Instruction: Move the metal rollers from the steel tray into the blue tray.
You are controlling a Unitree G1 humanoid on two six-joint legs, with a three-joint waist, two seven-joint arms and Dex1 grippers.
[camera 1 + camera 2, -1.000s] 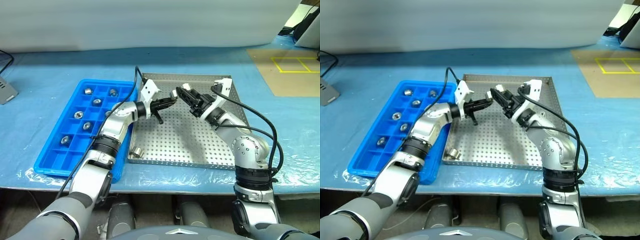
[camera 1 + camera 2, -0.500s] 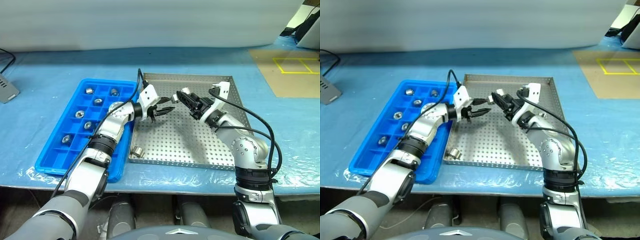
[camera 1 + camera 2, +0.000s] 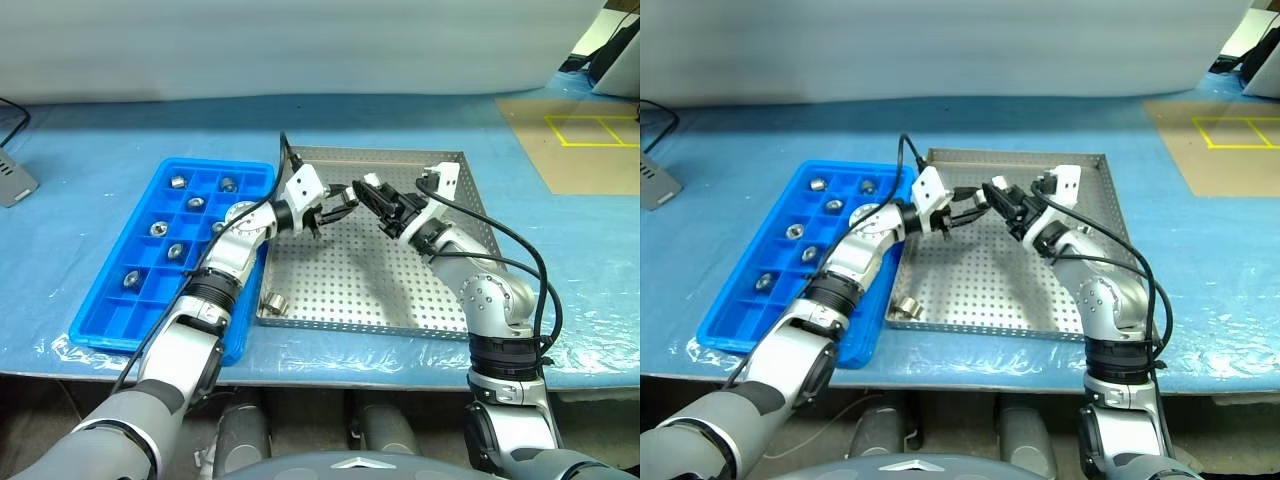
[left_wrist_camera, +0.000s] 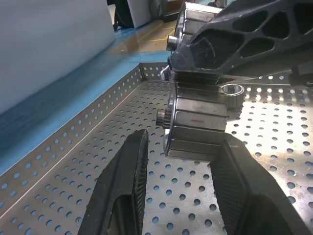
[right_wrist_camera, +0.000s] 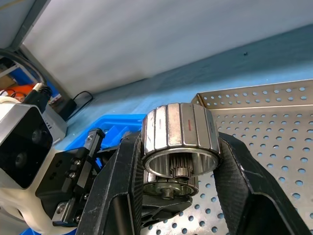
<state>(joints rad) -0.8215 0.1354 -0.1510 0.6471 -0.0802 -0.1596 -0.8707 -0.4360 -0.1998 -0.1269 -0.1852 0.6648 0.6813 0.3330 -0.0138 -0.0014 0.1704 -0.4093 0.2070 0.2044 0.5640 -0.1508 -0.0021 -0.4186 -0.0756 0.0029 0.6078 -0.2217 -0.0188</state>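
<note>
A shiny metal roller [image 5: 180, 129] is held above the steel tray [image 3: 400, 300], with my right gripper [image 3: 366, 192] shut on it. My left gripper [image 4: 178, 147] faces it from the left. It is open, and its black fingers [image 4: 124, 171] flank the same roller [image 4: 195, 122]. One roller [image 3: 273, 303] lies in the steel tray's near left corner. Another roller [image 4: 231, 91] is up in the air against the held one. The blue tray [image 3: 105, 322] lies left of the steel tray, with several rollers [image 3: 178, 182] in its compartments.
Both trays rest on a table with a blue cover. A grey device [image 3: 12, 180] sits at the far left edge. A brown board with yellow tape [image 3: 570, 140] lies at the back right. Cables loop off both wrists over the steel tray.
My left gripper went from shut to open and turned slightly in place, so its fingers now stand on either side of the roller. My right gripper stayed still.
</note>
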